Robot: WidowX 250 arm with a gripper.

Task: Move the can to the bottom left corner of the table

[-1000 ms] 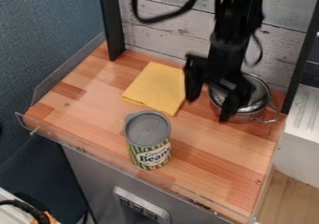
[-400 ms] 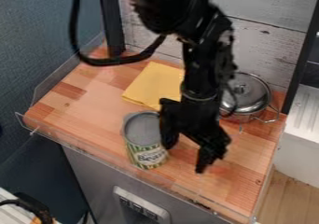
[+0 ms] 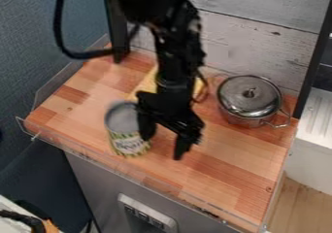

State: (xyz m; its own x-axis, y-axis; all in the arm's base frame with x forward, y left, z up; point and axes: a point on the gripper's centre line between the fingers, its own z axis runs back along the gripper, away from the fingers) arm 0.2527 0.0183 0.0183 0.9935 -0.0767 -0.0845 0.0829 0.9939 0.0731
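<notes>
Sliding the can leftward near the front edge of the counter, apparently by a push from released, spread fingers rather than any grasp, and so bringing it closer to the bottom left corner but not yet there.

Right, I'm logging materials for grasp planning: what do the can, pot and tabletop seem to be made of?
Can: probably metal under a printed wrap; its matte grey top could be plastic.
Pot: polished metal, likely steel, judging by its reflections.
Tabletop: smooth wood or laminate, showing strips of varied tone.
</notes>
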